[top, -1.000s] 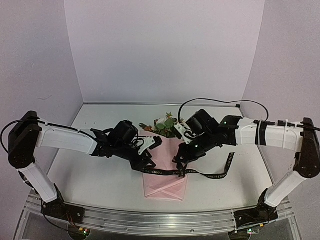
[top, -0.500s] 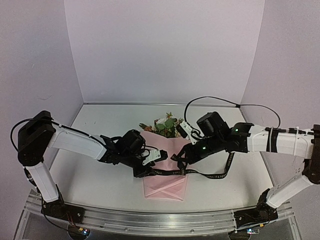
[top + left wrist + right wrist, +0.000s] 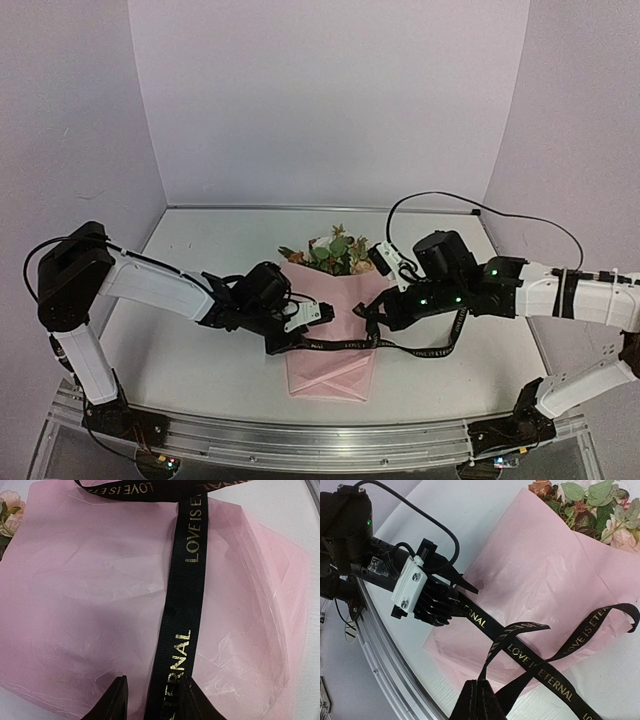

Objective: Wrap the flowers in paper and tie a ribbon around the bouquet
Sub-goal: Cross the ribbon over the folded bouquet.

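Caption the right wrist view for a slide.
Ribbon spans the pink paper from the shut right gripper into the jaws of the left gripper, flowers beyond.

Paper (image 3: pixel 330 372) lies on the bench (image 3: pixel 200 262), central, between the two arms. Flowers (image 3: pixel 335 252) sit at its far end, heads beyond the far edge. Ribbon (image 3: pixel 340 345) runs crosswise over the paper. It passes between the fingers of the left gripper (image 3: pixel 152 702) at the paper's left edge and reaches the right gripper (image 3: pixel 477 700) at the right edge. A loose length trails onto the bench further right.
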Controlling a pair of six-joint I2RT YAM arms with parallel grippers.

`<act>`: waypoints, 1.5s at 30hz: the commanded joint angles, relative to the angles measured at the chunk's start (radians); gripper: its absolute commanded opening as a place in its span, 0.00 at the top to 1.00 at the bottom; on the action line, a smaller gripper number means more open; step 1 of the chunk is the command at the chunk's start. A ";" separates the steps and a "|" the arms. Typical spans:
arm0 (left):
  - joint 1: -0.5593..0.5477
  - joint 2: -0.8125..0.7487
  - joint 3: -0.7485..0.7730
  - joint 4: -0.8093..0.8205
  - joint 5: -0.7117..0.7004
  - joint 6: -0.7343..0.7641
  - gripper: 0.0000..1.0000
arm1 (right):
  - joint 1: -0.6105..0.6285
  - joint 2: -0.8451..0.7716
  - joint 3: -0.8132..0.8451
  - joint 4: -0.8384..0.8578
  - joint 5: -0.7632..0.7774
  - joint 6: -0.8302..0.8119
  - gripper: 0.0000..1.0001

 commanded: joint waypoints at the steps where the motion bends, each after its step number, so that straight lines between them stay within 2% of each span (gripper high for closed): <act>1: -0.004 0.015 -0.007 0.030 -0.010 0.010 0.68 | -0.006 -0.040 -0.024 0.063 0.049 -0.012 1.00; 6: -0.002 0.014 -0.018 0.113 -0.036 -0.020 0.96 | -0.007 -0.039 -0.058 0.133 -0.003 -0.044 1.00; 7: 0.002 0.003 -0.031 0.154 -0.040 -0.026 0.99 | -0.006 -0.038 -0.067 0.150 -0.017 -0.060 1.00; 13: 0.048 -0.020 -0.024 0.202 0.034 -0.088 1.00 | -0.006 -0.011 -0.115 0.247 -0.137 -0.166 1.00; 20: 0.112 -0.031 0.002 0.217 0.140 -0.152 1.00 | -0.006 0.125 -0.052 0.285 -0.277 -0.205 1.00; 31: 0.144 -0.062 0.036 0.189 0.209 -0.174 1.00 | -0.001 0.370 0.075 0.354 -0.225 -0.140 1.00; 41: 0.156 -0.081 0.053 0.160 0.228 -0.174 1.00 | 0.013 0.259 -0.013 0.542 -0.097 -0.127 1.00; 45: 0.157 -0.081 0.047 0.168 0.228 -0.177 1.00 | 0.016 0.303 0.005 0.528 -0.135 -0.094 1.00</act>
